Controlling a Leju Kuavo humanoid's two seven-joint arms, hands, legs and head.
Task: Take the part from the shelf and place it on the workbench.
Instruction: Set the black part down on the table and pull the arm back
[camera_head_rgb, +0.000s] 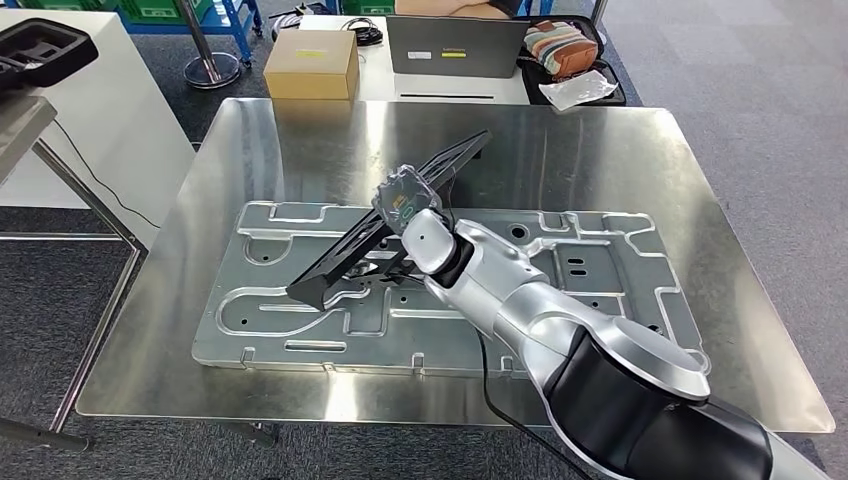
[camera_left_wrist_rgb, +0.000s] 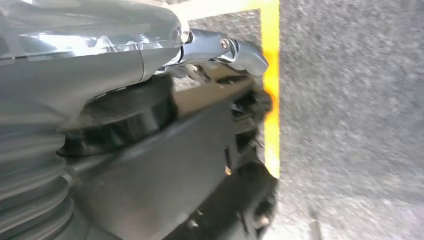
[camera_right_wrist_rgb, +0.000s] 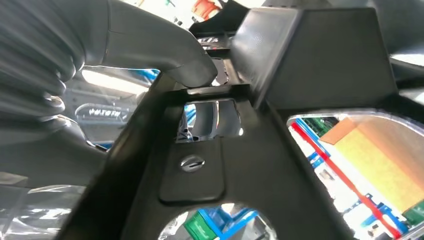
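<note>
A long black part (camera_head_rgb: 345, 262) slants across the workbench (camera_head_rgb: 600, 150). Its lower end hangs above the stamped metal plate (camera_head_rgb: 600, 290) and its far end is raised. My right hand (camera_head_rgb: 408, 205) grips the part near its middle. In the right wrist view the thumb (camera_right_wrist_rgb: 165, 50) presses on the edge of the black part (camera_right_wrist_rgb: 250, 165), and the room beyond shows through its cut-outs. My left hand (camera_left_wrist_rgb: 150, 60) hangs over grey floor with a silver finger (camera_left_wrist_rgb: 225, 50) stretched out and nothing in it.
A cardboard box (camera_head_rgb: 312, 62), a laptop (camera_head_rgb: 455, 45) and a bag (camera_head_rgb: 560, 45) lie on a table behind the workbench. A white table (camera_head_rgb: 90, 100) with a black tray (camera_head_rgb: 40, 45) stands at the left. A yellow floor line (camera_left_wrist_rgb: 271, 100) runs under the left arm.
</note>
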